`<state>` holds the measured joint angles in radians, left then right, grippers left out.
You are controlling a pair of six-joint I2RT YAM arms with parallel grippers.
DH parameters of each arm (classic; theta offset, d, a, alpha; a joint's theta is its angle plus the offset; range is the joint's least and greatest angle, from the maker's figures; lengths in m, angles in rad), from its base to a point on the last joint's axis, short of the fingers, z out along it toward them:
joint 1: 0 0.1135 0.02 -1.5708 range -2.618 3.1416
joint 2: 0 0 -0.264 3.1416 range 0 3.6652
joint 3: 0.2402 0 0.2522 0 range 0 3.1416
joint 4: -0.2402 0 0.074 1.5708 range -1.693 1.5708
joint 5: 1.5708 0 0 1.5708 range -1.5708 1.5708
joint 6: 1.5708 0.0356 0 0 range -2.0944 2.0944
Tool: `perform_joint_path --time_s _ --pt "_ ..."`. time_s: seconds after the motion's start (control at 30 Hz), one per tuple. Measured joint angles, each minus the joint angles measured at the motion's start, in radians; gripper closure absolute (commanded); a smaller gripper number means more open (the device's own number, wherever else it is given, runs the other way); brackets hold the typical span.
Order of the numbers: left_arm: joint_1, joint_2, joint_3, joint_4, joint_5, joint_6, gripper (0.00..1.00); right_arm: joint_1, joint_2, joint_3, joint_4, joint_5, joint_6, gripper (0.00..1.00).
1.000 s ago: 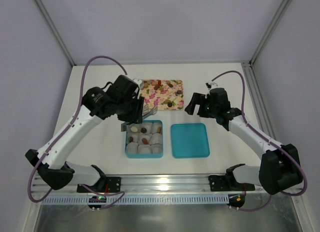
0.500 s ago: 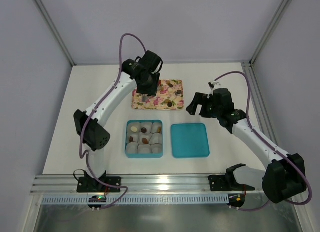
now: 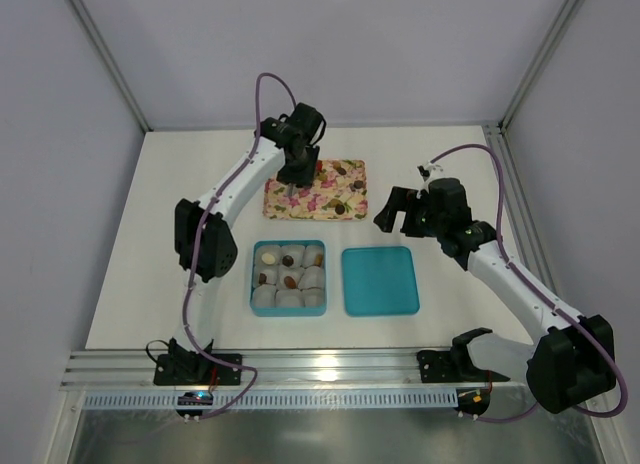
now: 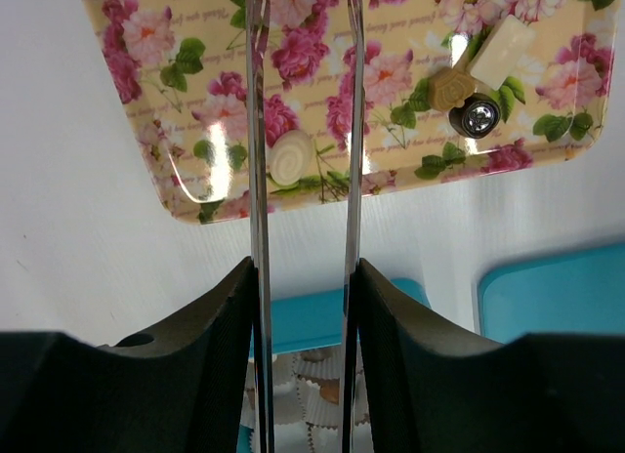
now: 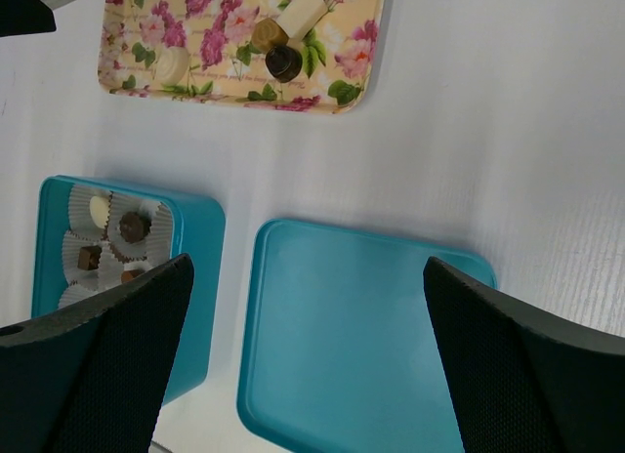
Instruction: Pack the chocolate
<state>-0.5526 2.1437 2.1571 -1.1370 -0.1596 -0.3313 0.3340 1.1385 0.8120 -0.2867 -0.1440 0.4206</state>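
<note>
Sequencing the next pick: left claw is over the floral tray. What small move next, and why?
Probably lower the left claw straight down and close on the pale round chocolate. In the left wrist view that piece lies on the floral tray between the two fingers, nearer one of them, and the jaws stand apart with nothing in them.

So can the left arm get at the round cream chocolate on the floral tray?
Probably yes: the left gripper hangs over the tray, jaws apart and empty. The cream chocolate lies in line between them, with nothing covering it.
</note>
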Motion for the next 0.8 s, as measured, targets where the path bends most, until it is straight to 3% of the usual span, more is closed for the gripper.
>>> perform_joint_path --time_s 0.8 --pt "0.010 0.102 0.016 0.087 0.003 0.026 0.63 0.000 -0.019 0.000 -0.015 0.002 -0.004 0.00"
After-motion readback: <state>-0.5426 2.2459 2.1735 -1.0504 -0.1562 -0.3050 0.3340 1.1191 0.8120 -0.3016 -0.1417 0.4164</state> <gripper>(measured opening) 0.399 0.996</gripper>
